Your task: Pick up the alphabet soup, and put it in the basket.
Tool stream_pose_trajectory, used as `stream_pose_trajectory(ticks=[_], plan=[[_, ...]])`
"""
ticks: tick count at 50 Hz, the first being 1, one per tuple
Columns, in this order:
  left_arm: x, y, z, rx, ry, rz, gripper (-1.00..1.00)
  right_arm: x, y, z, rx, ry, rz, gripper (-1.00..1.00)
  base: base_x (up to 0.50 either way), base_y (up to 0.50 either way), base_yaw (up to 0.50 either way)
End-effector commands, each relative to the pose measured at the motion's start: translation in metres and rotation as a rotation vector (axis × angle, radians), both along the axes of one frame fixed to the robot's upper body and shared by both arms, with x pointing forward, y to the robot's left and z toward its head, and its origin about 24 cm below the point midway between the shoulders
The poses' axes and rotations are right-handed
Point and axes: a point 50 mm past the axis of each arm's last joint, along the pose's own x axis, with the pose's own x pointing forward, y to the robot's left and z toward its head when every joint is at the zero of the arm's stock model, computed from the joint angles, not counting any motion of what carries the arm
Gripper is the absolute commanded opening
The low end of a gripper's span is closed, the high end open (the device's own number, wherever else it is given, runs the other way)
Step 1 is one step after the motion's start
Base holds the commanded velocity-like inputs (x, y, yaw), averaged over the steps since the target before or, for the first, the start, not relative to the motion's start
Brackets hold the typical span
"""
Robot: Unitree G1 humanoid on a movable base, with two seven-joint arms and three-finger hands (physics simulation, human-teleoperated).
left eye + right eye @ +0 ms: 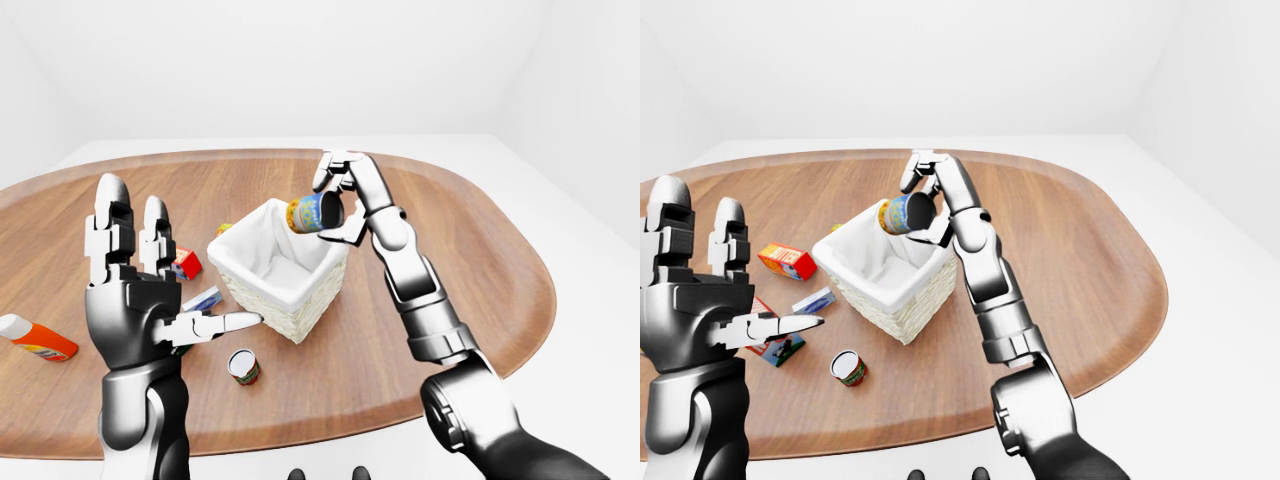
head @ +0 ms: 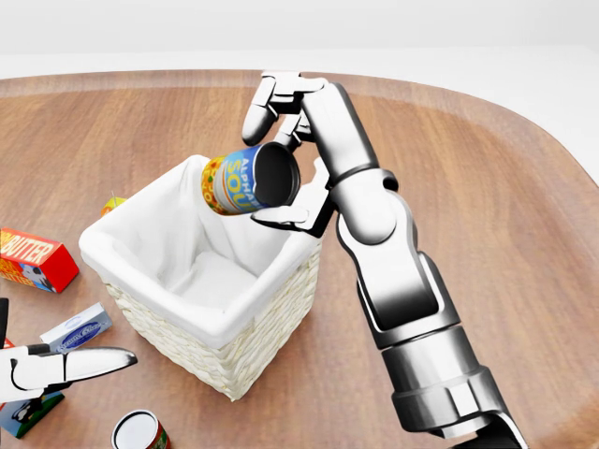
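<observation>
One can, the alphabet soup (image 1: 314, 213), sits in our right hand (image 1: 340, 200) in the left-eye view, fingers closed round it, held above the basket (image 1: 300, 310) near the rim that lies toward the view's top right. Our left hand (image 1: 135, 290) stands raised at the view's left, fingers spread and holding nothing, well apart from the can. On the worktop (image 1: 450, 260) we note a small can (image 1: 242, 366) below the basket and an orange bottle (image 1: 35, 340) at far left.

Head view: the alphabet soup lies tilted, long axis roughly level, dark open end toward the view's right and the palm, label end toward the view's left over the white lining. The right forearm (image 2: 393, 271) rises from bottom right, wrist bent over the basket's right corner. We judge the can must clear that rim before release. A butter box (image 2: 33, 260) lies at the left edge.

Right-eye view: same arrangement; nothing further entered.
</observation>
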Motion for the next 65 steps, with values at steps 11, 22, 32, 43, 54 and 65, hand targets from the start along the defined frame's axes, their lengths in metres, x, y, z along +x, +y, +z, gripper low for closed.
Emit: stream_pose_trajectory(ticks=[11, 22, 32, 43, 54, 65], plan=[[-0.001, 0.0, 0.002, 0.002, -0.008, 0.002, 1.0, 0.02, 0.039, 0.01, -0.174, 0.046, 0.029, -1.0, 0.0, 0.0, 0.0], [0.0, 0.0, 0.001, 0.003, -0.002, 0.001, 1.0, 0.025, 0.052, 0.012, -0.36, 0.059, 0.055, -1.0, 0.0, 0.0, 0.0], [-0.001, 0.0, 0.001, 0.001, -0.005, 0.001, 1.0, 0.028, 0.065, 0.012, -0.472, 0.083, 0.073, -1.0, 0.0, 0.0, 0.0], [-0.001, 0.0, 0.002, 0.001, -0.01, 0.001, 1.0, 0.028, 0.076, 0.003, -0.56, 0.118, 0.088, -1.0, 0.0, 0.0, 0.0], [-0.002, 0.001, 0.003, 0.0, -0.016, 0.002, 1.0, 0.029, 0.079, -0.01, -0.61, 0.165, 0.087, -1.0, 0.0, 0.0, 0.0], [-0.001, 0.001, 0.002, 0.001, -0.012, 0.002, 1.0, 0.029, 0.079, -0.013, -0.633, 0.182, 0.093, -1.0, 0.0, 0.0, 0.0]])
